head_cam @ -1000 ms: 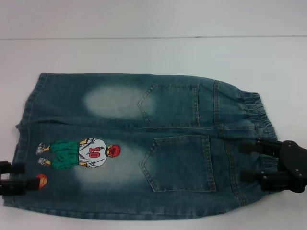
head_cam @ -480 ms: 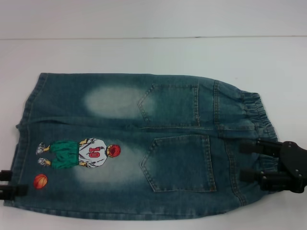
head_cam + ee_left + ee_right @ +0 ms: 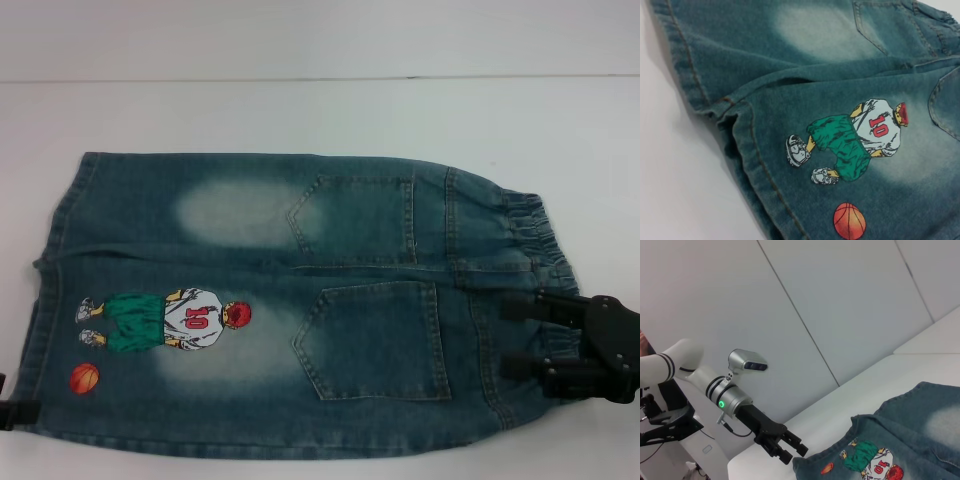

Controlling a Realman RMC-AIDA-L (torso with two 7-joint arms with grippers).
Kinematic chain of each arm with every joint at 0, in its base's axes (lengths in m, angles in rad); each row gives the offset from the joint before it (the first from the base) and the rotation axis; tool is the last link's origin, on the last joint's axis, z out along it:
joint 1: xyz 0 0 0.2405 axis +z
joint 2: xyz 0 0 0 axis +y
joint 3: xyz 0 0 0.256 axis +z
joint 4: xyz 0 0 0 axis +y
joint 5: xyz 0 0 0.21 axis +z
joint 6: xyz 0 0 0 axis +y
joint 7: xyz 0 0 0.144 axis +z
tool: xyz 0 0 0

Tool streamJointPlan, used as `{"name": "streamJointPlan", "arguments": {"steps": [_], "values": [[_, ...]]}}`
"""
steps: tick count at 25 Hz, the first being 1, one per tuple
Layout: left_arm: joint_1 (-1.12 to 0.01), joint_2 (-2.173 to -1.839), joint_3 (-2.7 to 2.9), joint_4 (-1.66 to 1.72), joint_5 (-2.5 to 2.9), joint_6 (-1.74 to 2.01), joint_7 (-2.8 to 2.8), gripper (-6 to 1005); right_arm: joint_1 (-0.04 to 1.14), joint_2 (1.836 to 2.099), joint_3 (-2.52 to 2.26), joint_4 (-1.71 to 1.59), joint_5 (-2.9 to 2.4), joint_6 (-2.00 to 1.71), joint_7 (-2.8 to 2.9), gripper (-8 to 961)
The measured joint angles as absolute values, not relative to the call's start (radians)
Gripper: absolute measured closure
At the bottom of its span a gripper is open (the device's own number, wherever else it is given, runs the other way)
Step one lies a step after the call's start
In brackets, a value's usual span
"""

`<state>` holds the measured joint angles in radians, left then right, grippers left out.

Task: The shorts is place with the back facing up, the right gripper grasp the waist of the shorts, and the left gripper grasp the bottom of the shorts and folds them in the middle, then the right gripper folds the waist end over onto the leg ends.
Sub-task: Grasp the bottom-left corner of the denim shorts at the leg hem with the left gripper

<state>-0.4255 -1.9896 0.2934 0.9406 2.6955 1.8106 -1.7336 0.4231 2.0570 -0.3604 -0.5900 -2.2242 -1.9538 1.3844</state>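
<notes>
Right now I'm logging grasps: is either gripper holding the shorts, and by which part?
Neither. The right gripper rests open over the waist of the shorts; the left gripper is open off the hem.

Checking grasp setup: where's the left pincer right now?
In the head view the left pincer sits at the robot's far left, just off the leg hem of the shorts, near the orange ball, fingers open.

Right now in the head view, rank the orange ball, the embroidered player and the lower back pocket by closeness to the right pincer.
Measured from the right pincer at the waist of the shorts:
1. Lower back pocket, just beside it, toward the middle.
2. Embroidered player, past the pocket, toward the leg ends.
3. Orange ball, farthest, near the hem on the robot's left.
</notes>
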Motion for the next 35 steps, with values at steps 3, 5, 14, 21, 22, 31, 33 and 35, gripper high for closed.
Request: {"name": "streamJointPlan", "arguments": {"steps": [3,5,14,21,22,31,33,35], "values": [[-0.425,-1.990,0.294,0.943,2.699,1.810,-1.736,124,0.423,2.057,-0.360,-0.591,-2.224,-1.954,1.385,33],[-0.425,-1.990,0.297,0.943,2.706,1.810,-1.738,124,0.423,2.057,-0.358,-0.592,-2.223,-1.954,1.386,33],[-0.431,-1.990,0.314,0.943,2.741,1.820,-1.757,123,0.422,2.056,-0.347,-0.589,-2.223,-1.958,1.382,34],[-0.436,-1.992,0.318,0.936,2.749,1.816,-1.760,124,0.421,2.055,-0.342,-0.590,-2.223,-1.960,1.382,34],[-0.437,-1.992,0.320,0.934,2.751,1.814,-1.760,124,0.420,2.055,-0.342,-0.590,-2.223,-1.961,1.382,34],[-0.441,-1.996,0.332,0.931,2.755,1.816,-1.761,126,0.419,2.055,-0.339,-0.591,-2.223,-1.962,1.381,35],[-0.444,-1.996,0.332,0.931,2.753,1.819,-1.761,126,0.419,2.055,-0.339,-0.590,-2.223,-1.962,1.381,35],[-0.450,-1.997,0.332,0.930,2.749,1.822,-1.761,127,0.419,2.055,-0.339,-0.590,-2.223,-1.962,1.381,35]]}}
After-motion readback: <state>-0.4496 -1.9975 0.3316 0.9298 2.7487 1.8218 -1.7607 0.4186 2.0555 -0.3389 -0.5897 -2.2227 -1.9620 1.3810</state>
